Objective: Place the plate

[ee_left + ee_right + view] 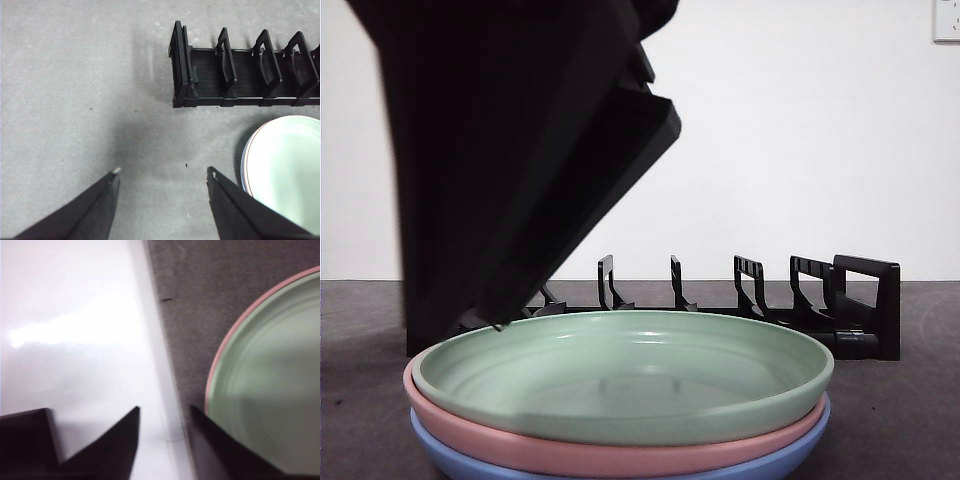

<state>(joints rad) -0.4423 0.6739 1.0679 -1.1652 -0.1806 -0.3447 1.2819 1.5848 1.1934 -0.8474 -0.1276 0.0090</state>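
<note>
Right gripper point(162, 412) low at the rim of the green plate point(620, 375), jaws parted and gripping nothing.

The green plate sits lower centre in the front view, topping a stack of 3 over a pink plate point(600, 455) and a blue plate point(520, 465). The arm fills the upper left, its tip just beside the green rim. To grip well, I judge 1 jaw should slip under the green lip only, leaving the pink one down. The black rack point(770, 300) stands behind, across the centre, slots free. The left gripper point(162, 172) hangs open over bare table point(75, 75), near the rack end.
</note>
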